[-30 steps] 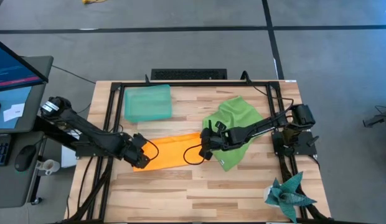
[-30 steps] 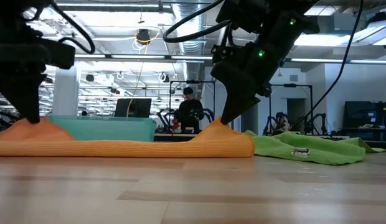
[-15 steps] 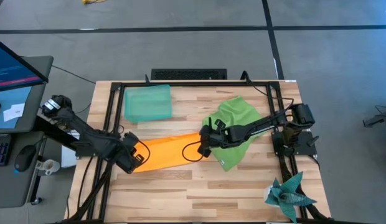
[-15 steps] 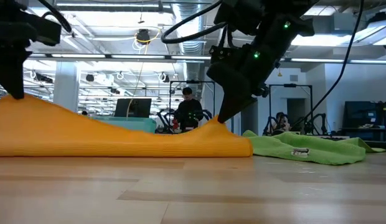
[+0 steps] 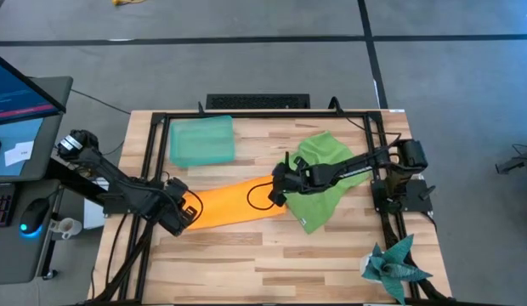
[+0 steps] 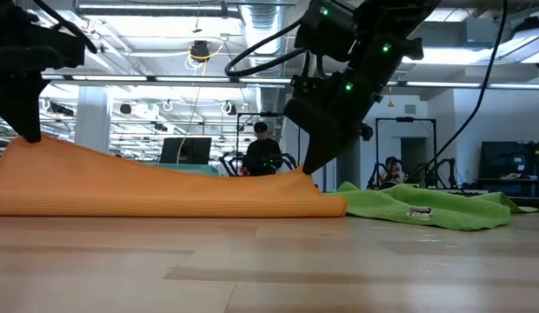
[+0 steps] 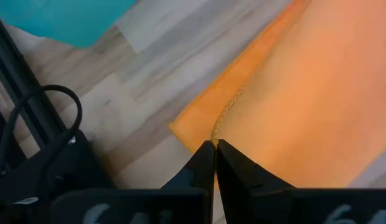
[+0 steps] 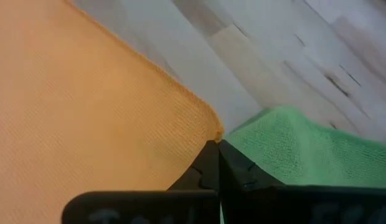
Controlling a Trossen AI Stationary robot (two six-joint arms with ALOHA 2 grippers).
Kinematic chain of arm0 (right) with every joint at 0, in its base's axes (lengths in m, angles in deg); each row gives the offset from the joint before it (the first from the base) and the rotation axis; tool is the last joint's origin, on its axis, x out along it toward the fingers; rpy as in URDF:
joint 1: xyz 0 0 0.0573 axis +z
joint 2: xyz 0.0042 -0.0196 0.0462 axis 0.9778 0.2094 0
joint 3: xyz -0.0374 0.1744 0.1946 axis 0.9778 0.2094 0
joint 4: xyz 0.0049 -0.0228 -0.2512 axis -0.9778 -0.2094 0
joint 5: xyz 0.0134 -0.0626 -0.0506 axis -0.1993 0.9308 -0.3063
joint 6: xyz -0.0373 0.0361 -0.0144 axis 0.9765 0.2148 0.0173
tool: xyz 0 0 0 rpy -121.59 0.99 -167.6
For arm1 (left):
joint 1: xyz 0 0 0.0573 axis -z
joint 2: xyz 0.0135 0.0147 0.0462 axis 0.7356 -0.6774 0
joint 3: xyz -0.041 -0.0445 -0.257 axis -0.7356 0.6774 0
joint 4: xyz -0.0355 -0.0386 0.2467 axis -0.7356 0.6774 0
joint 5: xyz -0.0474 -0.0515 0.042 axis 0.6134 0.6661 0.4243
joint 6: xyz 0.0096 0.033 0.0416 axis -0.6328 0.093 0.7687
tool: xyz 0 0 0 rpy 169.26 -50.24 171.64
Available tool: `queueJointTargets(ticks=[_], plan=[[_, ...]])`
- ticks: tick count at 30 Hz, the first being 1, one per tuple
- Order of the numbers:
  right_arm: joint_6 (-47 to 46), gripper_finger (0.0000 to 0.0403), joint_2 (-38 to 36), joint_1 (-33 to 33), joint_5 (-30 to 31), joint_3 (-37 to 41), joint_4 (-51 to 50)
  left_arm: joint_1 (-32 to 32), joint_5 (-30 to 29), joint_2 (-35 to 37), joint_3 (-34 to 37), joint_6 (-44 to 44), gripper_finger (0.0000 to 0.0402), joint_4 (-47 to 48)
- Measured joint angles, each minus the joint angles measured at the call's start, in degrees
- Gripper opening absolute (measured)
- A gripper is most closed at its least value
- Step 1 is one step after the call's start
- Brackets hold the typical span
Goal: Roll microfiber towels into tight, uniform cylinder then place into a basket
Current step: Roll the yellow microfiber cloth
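Both tools [image 5: 189, 212] [image 5: 277, 192] pinch orange towel [image 5: 234, 204] corners; edge lifted.

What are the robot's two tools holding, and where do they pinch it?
Both hold the orange towel. The left tool pinches one corner, and the right tool pinches the corner at the other end, beside the green towel.

Left gripper [image 5: 189, 213] clamped, raised above table — right gripper [image 5: 275, 189] likewise.
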Motion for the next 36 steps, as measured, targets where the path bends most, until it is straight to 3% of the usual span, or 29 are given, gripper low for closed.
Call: queueJointTargets(ticks=[17, 31, 36], plan=[[1.45, 0.0023, 0.0, 0.62, -3.05, 0.0, 0.02, 0.0, 1.98, 0.0, 0.02, -0.5, 0.0002, -0.21], [1.53, 0.0124, -0.29, 0.6, -2.88, 0.0, -1.12, -0.02, 1.58, 0.0, 0.02, -0.62, 0.0106, -0.83], [4.48, 0.014, -3.94, 0.11, -2.86, 0.02, -4.91, -0.02, -1.22, 0.0, 0.07, 4.08, 0.0115, -8.28]])
